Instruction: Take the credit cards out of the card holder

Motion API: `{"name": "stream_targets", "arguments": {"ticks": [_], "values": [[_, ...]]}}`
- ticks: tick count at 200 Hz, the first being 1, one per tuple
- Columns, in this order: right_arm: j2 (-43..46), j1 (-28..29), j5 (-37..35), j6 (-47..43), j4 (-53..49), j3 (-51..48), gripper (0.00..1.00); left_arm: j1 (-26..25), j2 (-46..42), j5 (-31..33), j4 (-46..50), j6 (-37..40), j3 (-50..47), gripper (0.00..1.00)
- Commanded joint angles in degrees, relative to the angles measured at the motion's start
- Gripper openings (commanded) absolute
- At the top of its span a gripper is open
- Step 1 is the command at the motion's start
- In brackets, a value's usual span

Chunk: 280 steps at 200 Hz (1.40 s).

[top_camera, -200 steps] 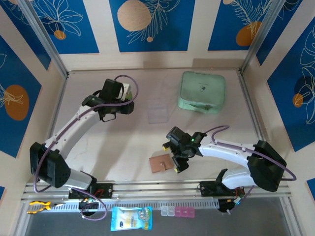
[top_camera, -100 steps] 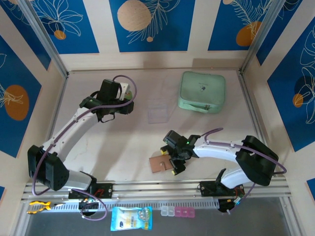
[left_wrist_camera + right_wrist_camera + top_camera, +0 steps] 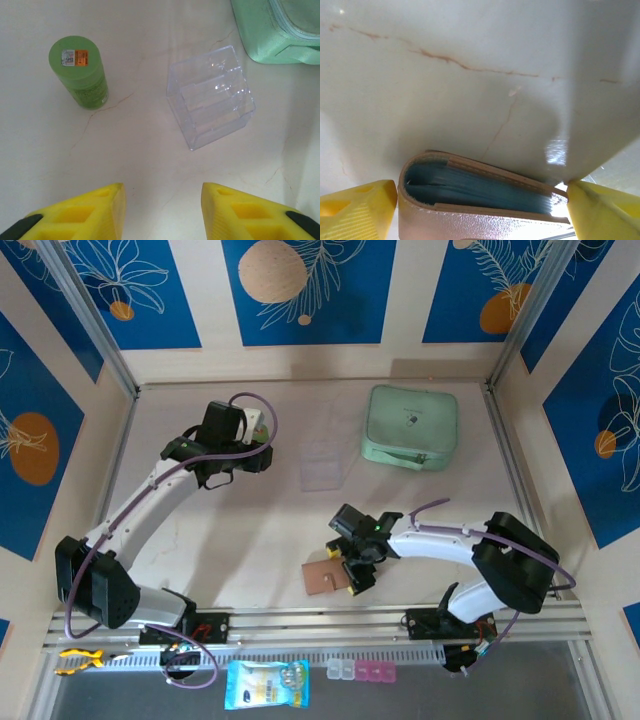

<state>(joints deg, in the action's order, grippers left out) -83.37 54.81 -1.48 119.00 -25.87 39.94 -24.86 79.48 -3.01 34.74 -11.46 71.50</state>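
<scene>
Slippage is the main risk. The holder (image 3: 470, 215) lies folded flat on the table (image 3: 250, 535), near the front edge between the two arms' bases. The right gripper (image 3: 481, 197) sits low over it, jaws wide, one finger at the rounded fold and the other at the opposite edge. Whether the pads touch I cannot tell, and nothing is lifted.

A squeeze across that soft leather would probably bow it rather than hold it. The holder could then pop free or skid on the smooth top towards the front rail. Blue layers show between the flaps, but I cannot tell cards from lining, so a pinch may trap the cards instead of freeing them.

The left gripper (image 3: 162, 210) hangs well away, to the left of a clear box (image 3: 210, 97), beside a green can (image 3: 80, 72) and a pouch (image 3: 280, 30), about half open and empty. With nothing bracing the holder, any pull on a flap is likely to drag the whole thing.
</scene>
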Motion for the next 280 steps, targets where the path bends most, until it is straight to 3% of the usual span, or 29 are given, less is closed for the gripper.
{"name": "stream_targets", "arguments": {"ticks": [1,24,92,157,196,280], "values": [[-1.75,0.79,-0.46,15.42,1.97,1.73,0.84,0.6,-0.69,-1.26,-0.29,0.39,-0.18,0.45],[-1.99,0.5,-1.04,15.46,2.29,2.53,0.8,0.52,-0.59,-1.54,-0.29,0.32,-0.18,0.45],[-5.58,-4.08,0.22,5.36,-0.49,9.65,0.85,0.58,-0.47,-1.3,-0.2,0.37,-0.21,0.46],[-5.65,-1.9,0.71,-2.67,-17.4,16.97,0.99,0.6,-0.21,-1.56,0.14,0.43,-0.05,0.47],[-8.33,1.22,3.49,-1.34,-13.0,16.33,0.99,0.56,-0.25,-1.92,0.28,0.54,0.04,0.48],[-18.07,2.37,6.51,-10.79,-9.73,22.28,0.99,0.53,-0.34,-2.0,0.33,0.39,0.04,0.48]]}}
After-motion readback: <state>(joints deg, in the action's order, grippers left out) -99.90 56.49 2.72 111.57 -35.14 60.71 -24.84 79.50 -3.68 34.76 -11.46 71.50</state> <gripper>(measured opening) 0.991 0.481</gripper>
